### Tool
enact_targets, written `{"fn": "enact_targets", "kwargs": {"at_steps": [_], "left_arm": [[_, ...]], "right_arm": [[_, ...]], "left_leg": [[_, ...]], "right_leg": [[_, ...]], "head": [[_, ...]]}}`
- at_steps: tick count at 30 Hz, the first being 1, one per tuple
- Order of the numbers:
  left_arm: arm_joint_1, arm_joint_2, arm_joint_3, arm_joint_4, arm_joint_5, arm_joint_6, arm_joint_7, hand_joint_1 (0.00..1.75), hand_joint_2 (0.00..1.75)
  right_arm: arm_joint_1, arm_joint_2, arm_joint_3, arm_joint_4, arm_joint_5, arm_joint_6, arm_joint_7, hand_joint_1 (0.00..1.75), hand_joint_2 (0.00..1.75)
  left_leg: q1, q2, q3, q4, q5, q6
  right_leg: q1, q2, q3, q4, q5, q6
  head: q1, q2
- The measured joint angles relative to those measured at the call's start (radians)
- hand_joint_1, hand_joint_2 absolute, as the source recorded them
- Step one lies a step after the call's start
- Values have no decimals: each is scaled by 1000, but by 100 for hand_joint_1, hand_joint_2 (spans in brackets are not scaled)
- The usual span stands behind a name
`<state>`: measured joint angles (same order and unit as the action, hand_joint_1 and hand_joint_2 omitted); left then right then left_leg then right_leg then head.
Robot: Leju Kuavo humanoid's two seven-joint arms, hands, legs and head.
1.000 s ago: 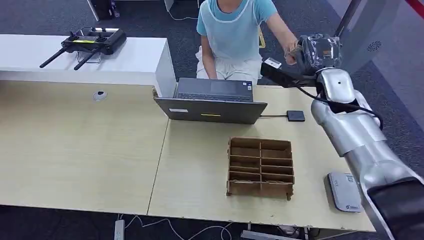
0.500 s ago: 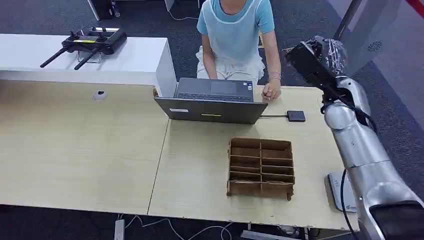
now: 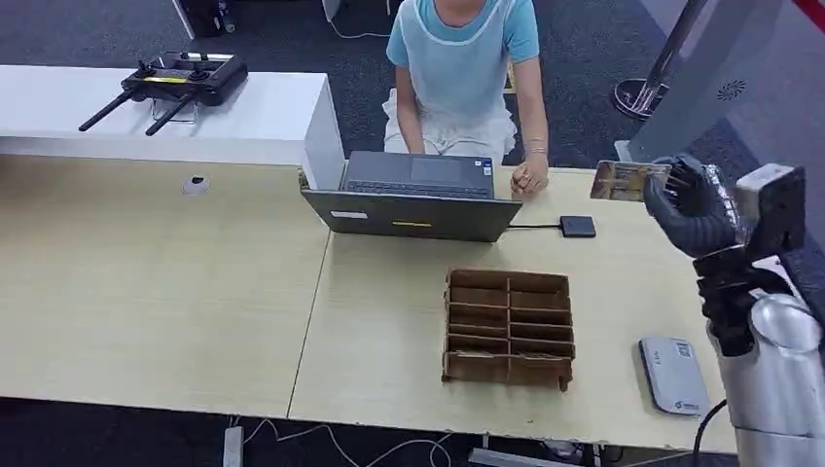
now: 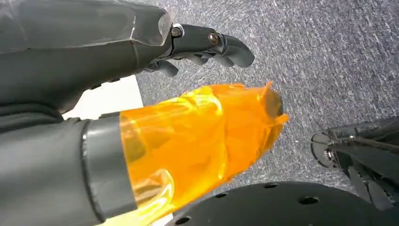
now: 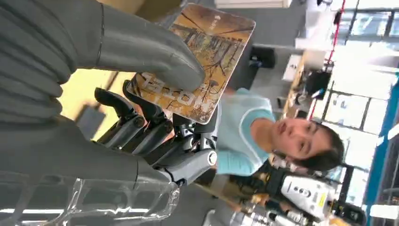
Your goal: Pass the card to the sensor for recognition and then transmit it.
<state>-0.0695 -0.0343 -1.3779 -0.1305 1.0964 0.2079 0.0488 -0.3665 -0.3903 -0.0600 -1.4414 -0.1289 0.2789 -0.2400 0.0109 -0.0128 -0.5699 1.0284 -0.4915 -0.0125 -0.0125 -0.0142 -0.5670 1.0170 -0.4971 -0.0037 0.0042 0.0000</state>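
With its thumb [image 5: 155, 66] pressing the card [image 5: 202, 61] onto dark fingers, the right hand [image 3: 693, 209] holds it above the table's [image 3: 389, 331] far right edge. It should keep it flat, lowering toward the grey sensor [image 3: 674, 374]. Left hand [image 4: 141, 70] hangs empty, fingers half-curled.

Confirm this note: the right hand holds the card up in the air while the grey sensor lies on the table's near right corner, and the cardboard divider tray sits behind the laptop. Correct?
Not quite. The cardboard divider tray sits in front of the laptop, nearer the robot, as the head view shows. The right hand does hold the card up, and the grey sensor lies at the table's near right corner.
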Motion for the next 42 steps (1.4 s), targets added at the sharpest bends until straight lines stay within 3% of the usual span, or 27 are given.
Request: {"fn": "enact_targets", "kwargs": {"at_steps": [7,14,16,19,21,29,35,42], "left_arm": [[6,-11,6,0,34,18,-2,0,0],[5,-13,10,0,41,23,-3,0,0],[7,-14,10,0,45,27,-12,0,0],[8,-13,10,0,44,30,-18,0,0],[8,-13,10,0,44,31,-20,0,0],[8,-12,10,0,47,33,-23,0,0],[9,-12,8,0,47,38,-32,0,0],[9,-11,5,0,49,39,-37,0,0]], "right_arm": [[295,-64,-111,-225,89,14,-10,175,175],[418,-90,-156,-310,56,50,-17,175,175],[478,-90,-180,-332,-40,125,-30,175,175],[554,-80,-217,-357,-257,311,-53,175,175],[587,-73,-231,-372,-274,337,-53,175,175],[649,-69,-297,-376,-196,315,-26,175,175],[648,-29,-319,-318,-130,300,-29,175,175],[641,-14,-361,-236,55,235,-54,175,175]], "left_leg": [[0,2,-1,0,-1,0],[0,3,1,0,0,0],[0,2,0,0,0,0],[0,3,1,-1,-1,0],[0,3,1,-1,-1,-1],[0,6,1,-1,-1,0],[0,7,1,-1,-1,0],[0,7,1,-1,-1,0]], "right_leg": [[0,1,-1,0,0,0],[0,2,0,0,0,0],[0,1,0,0,0,0],[0,2,0,0,0,0],[0,3,0,0,0,0],[0,5,0,0,0,0],[0,6,0,0,0,0],[0,6,0,0,0,0]], "head": [[0,0],[0,0],[0,0],[0,0],[0,0],[0,0],[0,0],[0,0]]}}
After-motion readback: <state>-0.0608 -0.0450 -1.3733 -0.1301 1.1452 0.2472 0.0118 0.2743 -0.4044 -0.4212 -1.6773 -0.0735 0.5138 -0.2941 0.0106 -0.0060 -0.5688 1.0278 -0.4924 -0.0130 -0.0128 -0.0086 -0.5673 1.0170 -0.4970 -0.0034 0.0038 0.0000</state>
